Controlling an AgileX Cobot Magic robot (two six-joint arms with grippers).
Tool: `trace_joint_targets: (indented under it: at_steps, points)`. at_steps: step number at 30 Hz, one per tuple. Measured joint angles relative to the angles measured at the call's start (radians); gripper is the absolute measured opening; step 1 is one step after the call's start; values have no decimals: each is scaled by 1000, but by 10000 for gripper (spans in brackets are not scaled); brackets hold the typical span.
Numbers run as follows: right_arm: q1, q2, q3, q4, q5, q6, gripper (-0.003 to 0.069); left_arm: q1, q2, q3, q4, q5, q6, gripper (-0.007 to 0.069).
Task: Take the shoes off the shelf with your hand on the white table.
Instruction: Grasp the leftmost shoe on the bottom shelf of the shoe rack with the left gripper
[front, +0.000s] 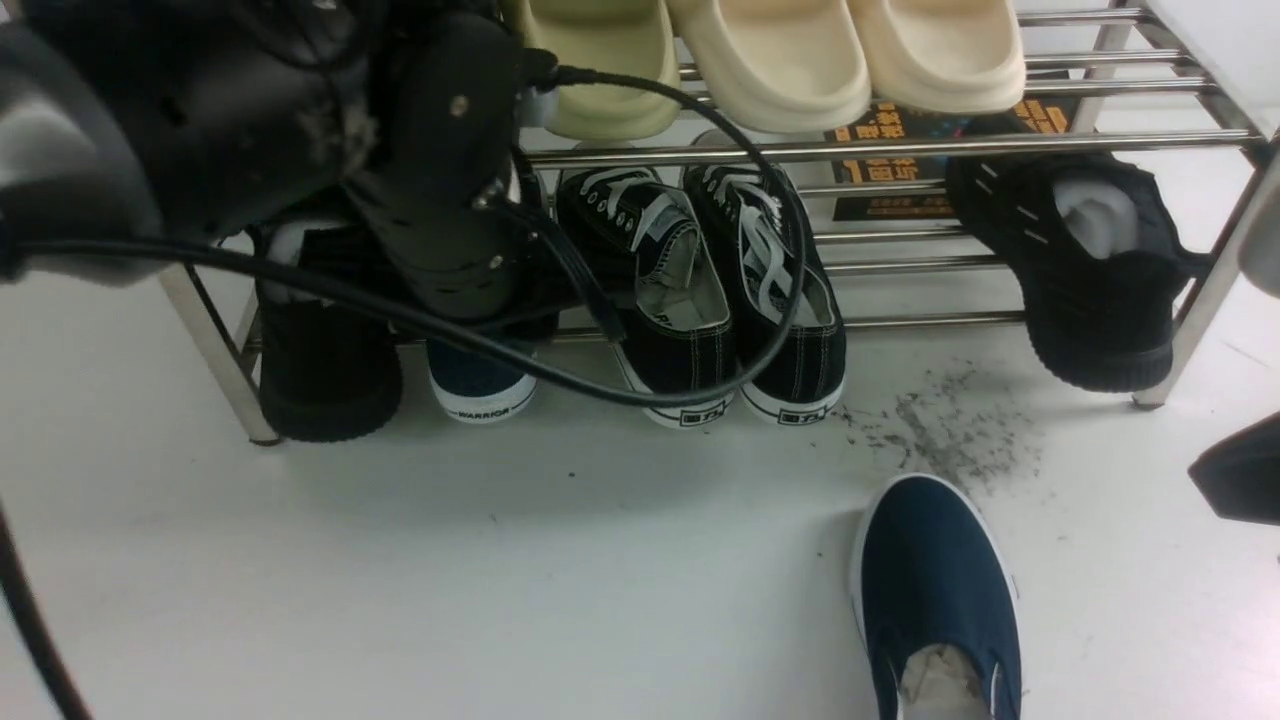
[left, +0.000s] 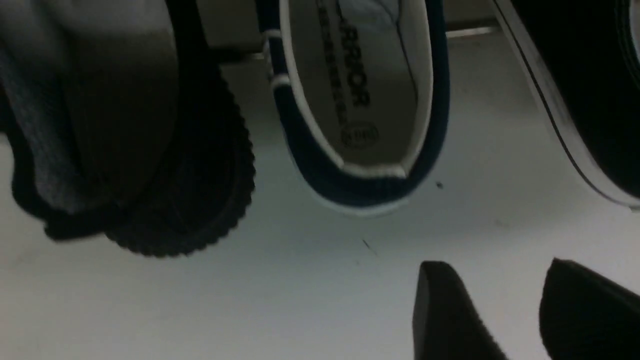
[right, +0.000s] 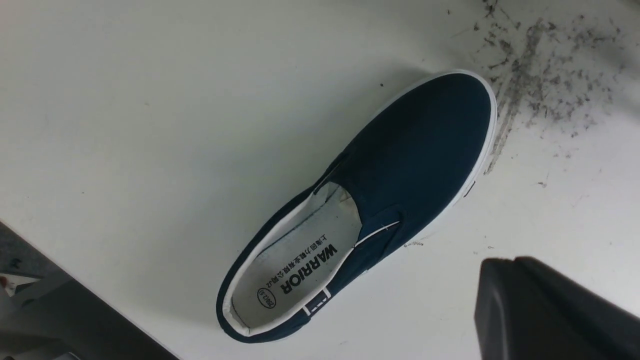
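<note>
My left claw (left: 495, 265) hangs just in front of the shelf (front: 900, 148), fingers apart with nothing between them, short of the heel of one navy shoe (left: 357, 100). That shoe rests on the shelf's lower tier between a black knit shoe (front: 325, 370) and the laced sneakers (front: 690, 300). From the front, my left arm (front: 430, 170) and its cables hide all but its heel. Its mate (front: 935, 590) lies on the table (front: 500, 580) in front of the shelf, by the scuff patch (front: 940, 430), with its heel cut off by the frame. My right claw (right: 510, 267) shows as one dark block with no gap, partly cropped. It looks closed and empty, beside the mate.
</note>
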Motion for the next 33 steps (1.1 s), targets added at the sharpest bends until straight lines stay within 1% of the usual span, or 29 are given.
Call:
trace_joint_targets:
  at_steps: [3, 4, 5, 8, 16, 21, 23, 24, 25, 26, 27, 28, 29, 30, 32, 33]
  points:
    - [0, 0, 0, 0, 0, 0, 19, -5, 42, -4, 98, -42, -76, 371]
    - [0, 0, 0, 0, 0, 0, 19, -5, 44, -5, 103, -44, -85, 372]
    - [0, 0, 0, 1, 0, 0, 20, -5, 61, -5, 141, -56, -118, 380]
    - [0, 0, 0, 1, 0, 0, 23, -5, 89, -5, 181, -72, -157, 383]
    - [0, 0, 0, 1, -6, 0, 35, -5, 166, -5, 268, -132, -213, 386]
    - [0, 0, 0, 1, -17, 0, 43, -6, 217, -5, 361, -165, -286, 383]
    - [0, 0, 0, 1, -17, 0, 46, -6, 233, -5, 389, -163, -307, 349]
    - [0, 0, 0, 1, -18, 0, 48, -6, 241, -5, 395, -157, -311, 312]
    - [0, 0, 0, 1, -18, 0, 48, -6, 243, -5, 395, -155, -311, 294]
    - [0, 0, 0, 1, -18, 0, 48, -6, 247, -5, 395, -153, -312, 227]
    - [0, 0, 0, 1, -18, 0, 48, -6, 248, -5, 395, -154, -314, 175]
    - [0, 0, 0, 1, -18, 0, 48, -7, 248, -5, 395, -154, -312, 91]
    - [0, 0, 0, 1, -18, 0, 48, -7, 248, -5, 394, -154, -312, 83]
    - [0, 0, 0, 1, -18, 0, 49, -7, 244, -9, 374, -150, -300, 46]
    - [0, 0, 0, 1, -18, 0, 50, -7, 236, -10, 349, -144, -285, 43]
    - [0, 0, 0, 1, -19, 0, 52, -7, 212, -10, 307, -120, -260, 43]
